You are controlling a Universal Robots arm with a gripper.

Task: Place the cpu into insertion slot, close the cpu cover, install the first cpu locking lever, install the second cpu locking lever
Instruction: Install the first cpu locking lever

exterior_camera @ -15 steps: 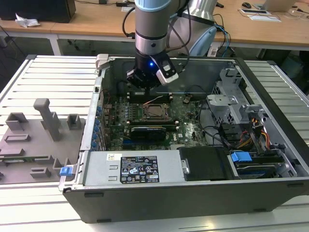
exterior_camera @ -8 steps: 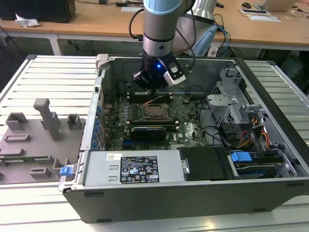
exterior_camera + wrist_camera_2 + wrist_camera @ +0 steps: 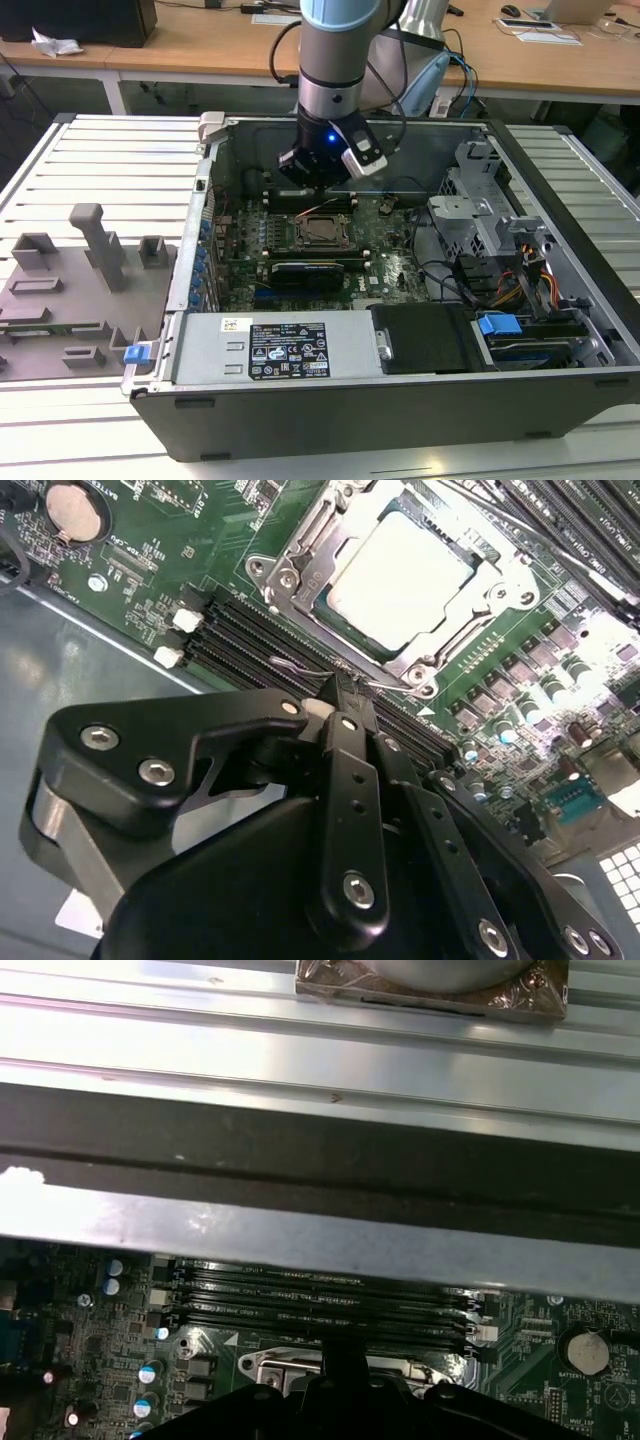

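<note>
In the exterior view the gripper [image 3: 322,190] hung inside the open computer case [image 3: 560,200], low over the green motherboard [image 3: 390,262] and just behind the insertion slot [image 3: 322,231]. The case lay on its side on a ribbed metal bench [image 3: 110,160], with a grey fixture block [image 3: 90,262] beside it on the exterior view's left.

In the second wrist view the cpu [image 3: 398,577] sat in the insertion slot [image 3: 500,615], its pale metal top showing through the cut-out centre of the cpu cover [image 3: 305,562], which lay flat over it. The gripper [image 3: 342,698] had its jaws drawn together, with a thin wire locking lever [image 3: 300,666] running at their tips, at the edge of the socket beside the black memory slots [image 3: 240,630]. Whether the jaws actually pinched the lever could not be told.

In the first wrist view the memory slots [image 3: 320,1300] lay just beyond the gripper's dark body, with the case wall [image 3: 320,1230] behind them.
</note>
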